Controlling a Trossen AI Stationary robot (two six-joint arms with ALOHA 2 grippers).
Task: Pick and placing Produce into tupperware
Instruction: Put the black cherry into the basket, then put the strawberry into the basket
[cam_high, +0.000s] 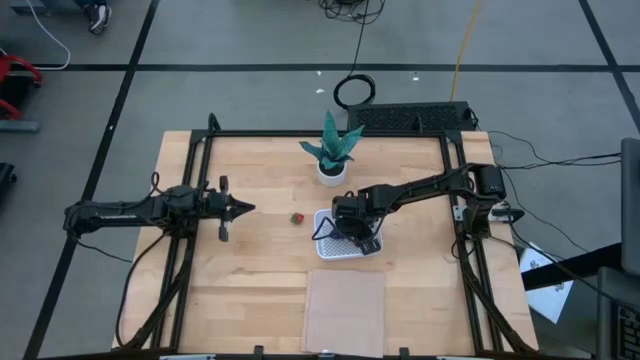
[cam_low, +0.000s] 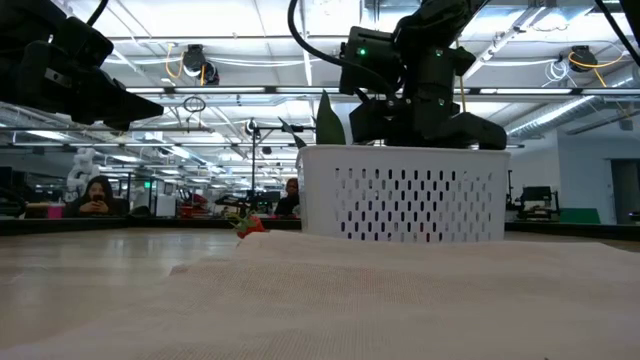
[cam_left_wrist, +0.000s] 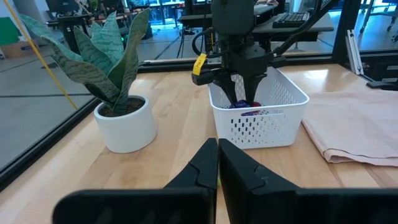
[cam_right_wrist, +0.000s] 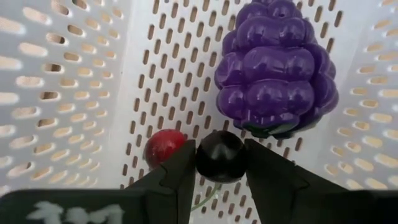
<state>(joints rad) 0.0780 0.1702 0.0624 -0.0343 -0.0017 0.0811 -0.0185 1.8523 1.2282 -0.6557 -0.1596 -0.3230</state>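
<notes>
The white perforated tupperware (cam_high: 322, 249) (cam_low: 400, 195) (cam_left_wrist: 267, 118) stands mid-table. My right gripper (cam_right_wrist: 221, 163) (cam_left_wrist: 239, 93) reaches down into it, part open around the small blackish fruit (cam_right_wrist: 221, 155). The purple grape cluster (cam_right_wrist: 277, 68) (cam_left_wrist: 250, 112) and the small dark red fruit (cam_right_wrist: 163, 148) lie on the container's bottom. The red-and-green strawberry piece (cam_high: 297, 218) (cam_low: 248, 225) lies on the wood to the left of the container. My left gripper (cam_high: 245, 208) (cam_left_wrist: 217, 168) is shut and hovers left of the strawberry, pointing toward the container. My right gripper has the blackish fruit (cam_right_wrist: 210, 155) between its two fingers (cam_right_wrist: 183, 171), one on each side of the round body. The fingers come from above, pointing down into the tupperware. The fruit sits just beside the dark red one; whether it rests on the bottom, I cannot tell.
A green leafy plant in a white pot (cam_high: 332, 150) (cam_left_wrist: 118, 81) stands just beyond the container toward the far edge. A flat tan sheet (cam_high: 345, 310) (cam_left_wrist: 360, 130) lies on the near side. Black frame rails (cam_high: 190, 260) run along both table sides.
</notes>
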